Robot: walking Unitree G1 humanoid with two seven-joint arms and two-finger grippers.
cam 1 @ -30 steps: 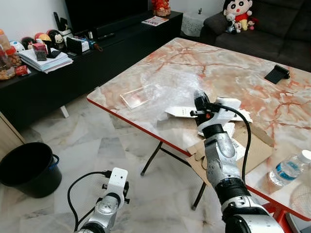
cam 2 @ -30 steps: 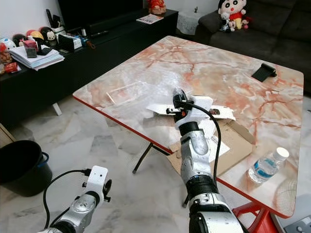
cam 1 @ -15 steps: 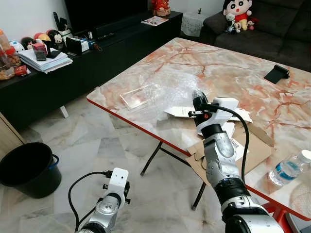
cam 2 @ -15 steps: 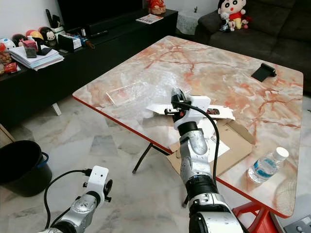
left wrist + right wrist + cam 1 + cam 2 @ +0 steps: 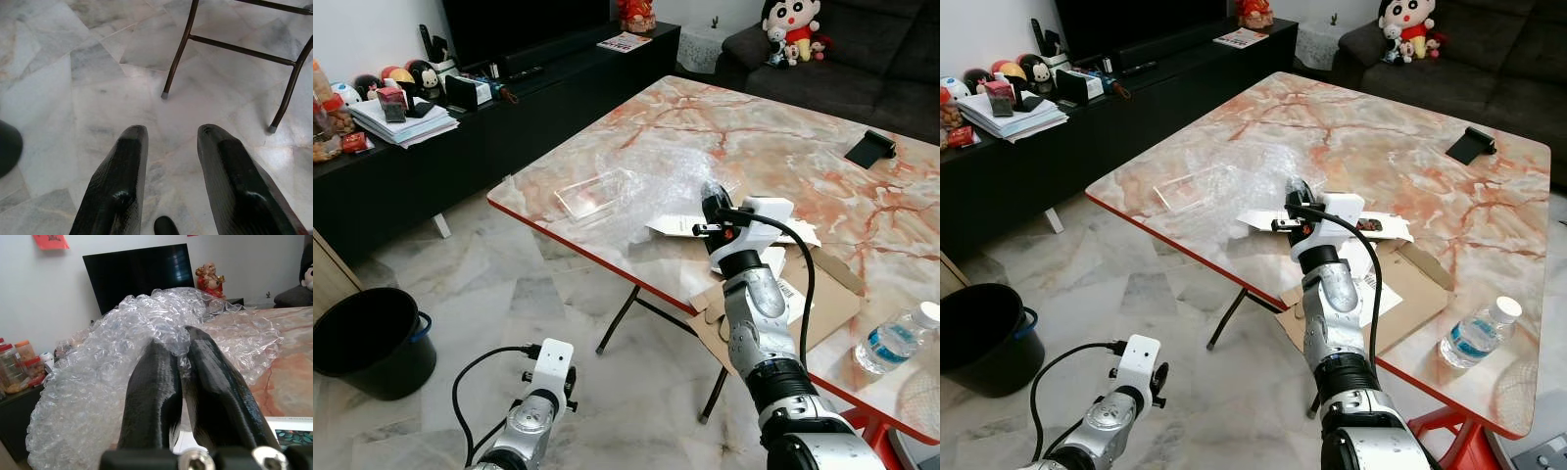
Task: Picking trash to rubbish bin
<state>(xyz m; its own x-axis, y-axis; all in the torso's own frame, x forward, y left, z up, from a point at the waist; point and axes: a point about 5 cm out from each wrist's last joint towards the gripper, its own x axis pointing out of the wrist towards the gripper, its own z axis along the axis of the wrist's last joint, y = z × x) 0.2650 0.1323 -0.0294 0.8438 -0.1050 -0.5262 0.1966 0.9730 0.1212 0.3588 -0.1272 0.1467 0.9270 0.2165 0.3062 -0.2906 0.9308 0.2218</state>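
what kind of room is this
Most likely a home living room: a dark sofa with soft toys, a television on a long low black cabinet, and a marble-look folding table on a tiled floor.

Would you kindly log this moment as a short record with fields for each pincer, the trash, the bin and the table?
right pincer: over the table, fingers closed on the bubble wrap
left pincer: hanging low over the marble floor, fingers apart, holding nothing
trash held: clear bubble wrap, bunched at the fingertips, mostly held up off the table
bin: black rubbish bin on the floor, to the robot's left of the table
table: marble-patterned top with red edge; also holds flattened cardboard and a water bottle
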